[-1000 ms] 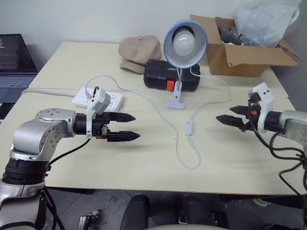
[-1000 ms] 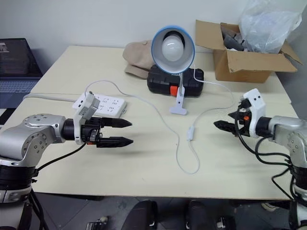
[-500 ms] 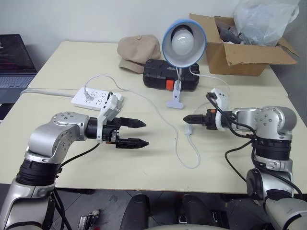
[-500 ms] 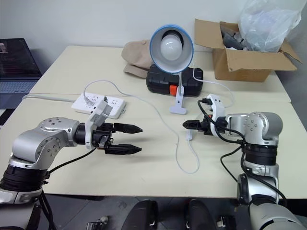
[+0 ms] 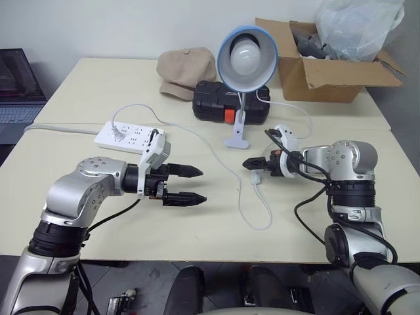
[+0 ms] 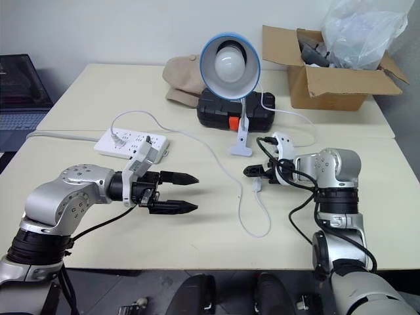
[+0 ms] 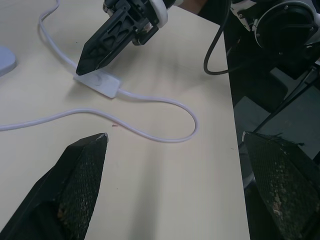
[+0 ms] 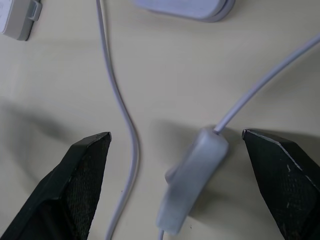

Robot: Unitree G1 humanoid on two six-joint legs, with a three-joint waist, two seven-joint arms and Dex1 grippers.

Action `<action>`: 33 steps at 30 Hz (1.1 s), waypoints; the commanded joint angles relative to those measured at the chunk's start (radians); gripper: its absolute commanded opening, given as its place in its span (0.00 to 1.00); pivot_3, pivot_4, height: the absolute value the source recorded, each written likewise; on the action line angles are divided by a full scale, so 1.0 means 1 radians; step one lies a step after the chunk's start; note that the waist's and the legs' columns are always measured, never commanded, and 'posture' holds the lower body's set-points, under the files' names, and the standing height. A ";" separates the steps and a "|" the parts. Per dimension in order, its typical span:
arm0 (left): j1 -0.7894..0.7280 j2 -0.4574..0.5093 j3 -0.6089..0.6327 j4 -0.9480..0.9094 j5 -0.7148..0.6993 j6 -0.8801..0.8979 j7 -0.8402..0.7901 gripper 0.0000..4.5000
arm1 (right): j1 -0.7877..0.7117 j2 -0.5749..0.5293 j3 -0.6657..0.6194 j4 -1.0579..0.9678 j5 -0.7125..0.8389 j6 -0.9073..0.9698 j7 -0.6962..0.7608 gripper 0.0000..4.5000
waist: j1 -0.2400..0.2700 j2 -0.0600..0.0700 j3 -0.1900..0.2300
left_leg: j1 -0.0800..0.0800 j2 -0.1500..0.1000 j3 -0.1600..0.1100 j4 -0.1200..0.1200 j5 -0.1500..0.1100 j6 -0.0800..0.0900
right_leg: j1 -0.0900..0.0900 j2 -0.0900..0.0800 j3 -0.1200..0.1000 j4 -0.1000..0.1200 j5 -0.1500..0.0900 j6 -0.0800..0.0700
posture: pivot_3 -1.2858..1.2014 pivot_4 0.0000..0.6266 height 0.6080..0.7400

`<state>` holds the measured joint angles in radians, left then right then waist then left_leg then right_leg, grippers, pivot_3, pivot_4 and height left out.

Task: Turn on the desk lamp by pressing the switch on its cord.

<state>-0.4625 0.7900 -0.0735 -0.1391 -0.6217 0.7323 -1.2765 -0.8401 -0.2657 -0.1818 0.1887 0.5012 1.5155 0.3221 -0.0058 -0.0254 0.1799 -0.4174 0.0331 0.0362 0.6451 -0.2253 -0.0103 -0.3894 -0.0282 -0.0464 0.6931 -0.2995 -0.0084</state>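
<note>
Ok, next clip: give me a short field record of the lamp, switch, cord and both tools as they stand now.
lamp: small clip lamp with light-blue shade and white bulb, upright on the beige table, bulb unlit
switch: small white oblong inline switch, flat on the table
cord: thin white cord, looping loosely past the switch
right tool: open, over the switch, fingers either side of it
left tool: open, holding nothing, apart from the cord
step: switch not visibly pressed
</note>
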 commanded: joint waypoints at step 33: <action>-0.112 -0.096 0.095 0.037 -0.122 0.120 0.128 1.00 | 0.032 0.187 -0.369 -0.216 0.201 -0.097 -0.012 0.08 | 0.001 0.000 0.000 | 0.000 0.001 0.000 -0.001 0.000 0.000 | 0.000 0.001 0.000 -0.001 0.000 0.000 | 0.52 0.24 1.00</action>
<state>-0.5493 0.7004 -0.0214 -0.0986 -0.6985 0.8241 -1.1685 -0.8002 -0.0824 -0.5143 0.0453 0.6442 1.4376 0.3024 -0.0049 -0.0254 0.1800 -0.4179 0.0340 0.0363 0.6445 -0.2254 -0.0102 -0.3897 -0.0276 -0.0462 0.6926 -0.2995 -0.0083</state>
